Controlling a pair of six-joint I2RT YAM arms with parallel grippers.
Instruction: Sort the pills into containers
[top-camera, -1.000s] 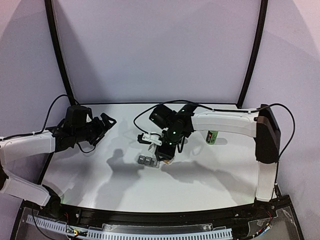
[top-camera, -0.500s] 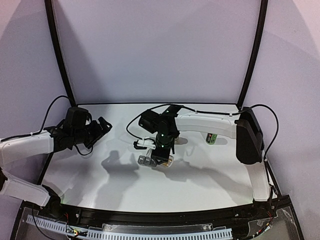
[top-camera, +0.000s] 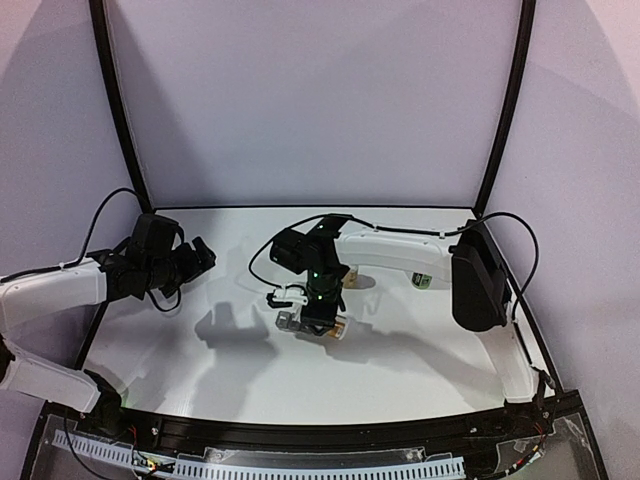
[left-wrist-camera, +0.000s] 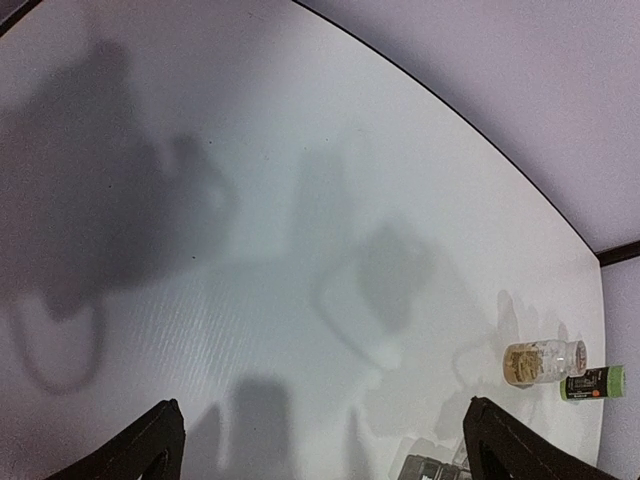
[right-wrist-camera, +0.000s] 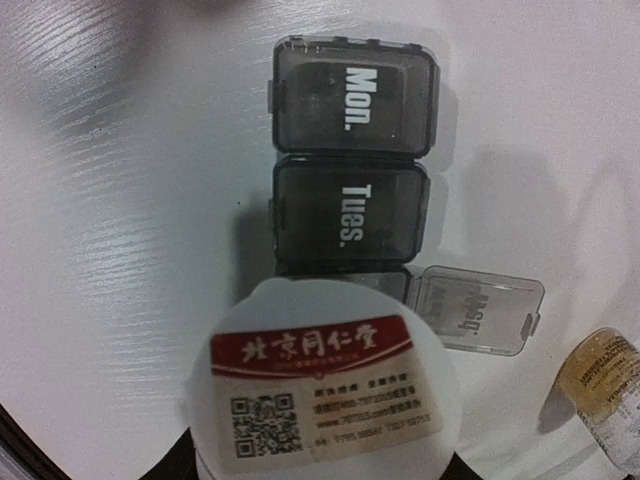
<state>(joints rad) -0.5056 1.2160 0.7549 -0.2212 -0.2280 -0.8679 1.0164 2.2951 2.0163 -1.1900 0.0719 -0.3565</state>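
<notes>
Over the middle of the table (top-camera: 200, 370), the right fingers (top-camera: 316, 316) grasp a white bottle (right-wrist-camera: 325, 385) above the open end cell of the containers (right-wrist-camera: 350, 165), whose strip runs straight away from them; the left fingers (left-wrist-camera: 150, 445), released wide, hang well apart.

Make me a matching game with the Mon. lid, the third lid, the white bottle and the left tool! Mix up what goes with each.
Things:
1. Mon. lid
2. third lid
3. white bottle
4. left tool

States:
A. swung open to the side
B. gripped by the right tool
C. shut flat
D. wide apart, holding nothing

Pairs: 1-C, 2-A, 3-B, 4-D.
</notes>
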